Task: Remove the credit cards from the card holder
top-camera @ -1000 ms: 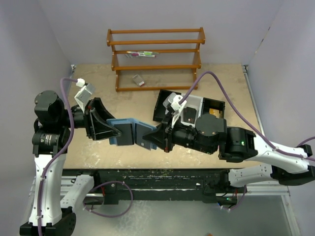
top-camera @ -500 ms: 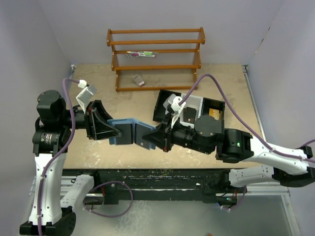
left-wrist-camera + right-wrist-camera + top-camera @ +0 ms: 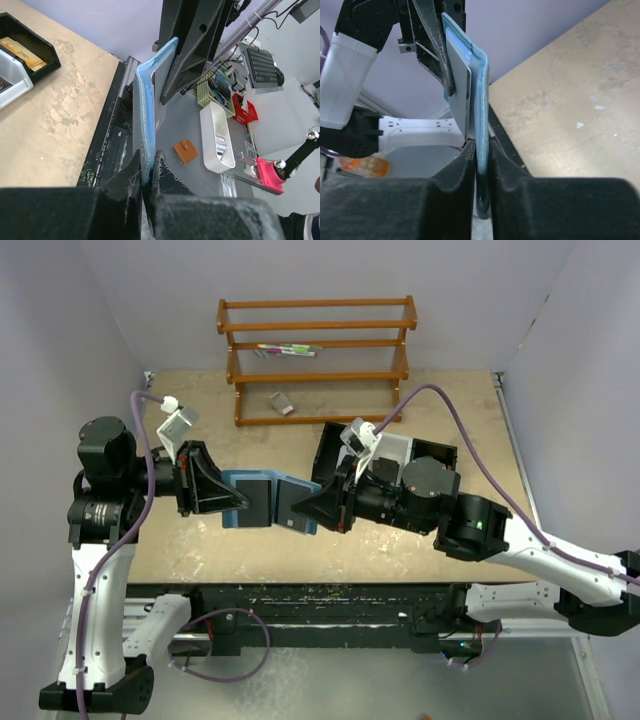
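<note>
Top view: you have the holder (image 3: 262, 502) spread open between the two arms, over the table (image 3: 200, 420) and just in front of the tray (image 3: 330, 445). The left gripper (image 3: 238, 505) is at its left edge and the right gripper (image 3: 310, 510) at its right edge. The rack (image 3: 315, 350) stands well behind.

Left wrist view: the left fingers (image 3: 127, 175) are pressed together on the holder's (image 3: 146, 115) near edge, pinching it. The holder stands edge-on. The right gripper (image 3: 192, 45) bears on its far end.

Right wrist view: the right fingers (image 3: 460, 165) pinch the holder's (image 3: 481, 100) blue edge. A grey card (image 3: 459, 75) lies flat against its inner face, with the left gripper (image 3: 427, 40) at the far end.
</note>
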Controlling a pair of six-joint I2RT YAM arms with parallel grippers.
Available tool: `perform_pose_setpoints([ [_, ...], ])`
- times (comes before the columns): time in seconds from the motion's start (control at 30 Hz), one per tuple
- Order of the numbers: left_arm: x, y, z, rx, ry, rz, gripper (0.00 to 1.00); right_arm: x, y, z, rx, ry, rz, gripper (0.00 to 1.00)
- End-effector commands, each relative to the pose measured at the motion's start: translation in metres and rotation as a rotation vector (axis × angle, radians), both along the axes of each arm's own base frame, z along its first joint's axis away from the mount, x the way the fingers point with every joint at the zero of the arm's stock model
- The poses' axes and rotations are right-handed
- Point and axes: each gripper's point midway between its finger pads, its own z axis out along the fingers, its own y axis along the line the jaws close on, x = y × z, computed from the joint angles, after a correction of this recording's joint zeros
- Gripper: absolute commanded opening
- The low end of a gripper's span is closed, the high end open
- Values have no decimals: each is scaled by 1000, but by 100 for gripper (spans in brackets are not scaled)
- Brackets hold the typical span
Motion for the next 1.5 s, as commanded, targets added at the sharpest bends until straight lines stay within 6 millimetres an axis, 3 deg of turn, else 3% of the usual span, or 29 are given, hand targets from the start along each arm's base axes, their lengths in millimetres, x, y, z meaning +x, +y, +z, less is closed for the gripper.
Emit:
perform_pose_setpoints([
  [0.0,-5,0,15,-4,-19,-11,0,5,-6,26,107,-10,30,32],
  [0.1,3,0,15,1,8,11,0,19,-15,22,112,23,19,61],
  [0.2,12,0,14,7,34,39,0,30,-33,29,132,36,-21,72],
  [0.3,26,1,8,39,51,108,0,33,-54,53,175,15,-83,77],
  [0.43,45,3,-1,83,86,187,0,25,-73,86,265,-7,-103,76],
  [0.53,54,5,-4,100,98,228,0,22,-65,100,314,-20,-58,76],
  [0.7,56,6,-6,114,89,244,0,21,-18,77,257,50,87,72],
  [0.93,47,5,-1,98,82,200,0,24,19,44,229,108,188,59],
  [1.13,28,1,14,36,81,63,0,23,28,25,211,141,218,54],
  [1.47,2,1,28,-12,66,-48,0,18,38,32,280,152,285,47],
])
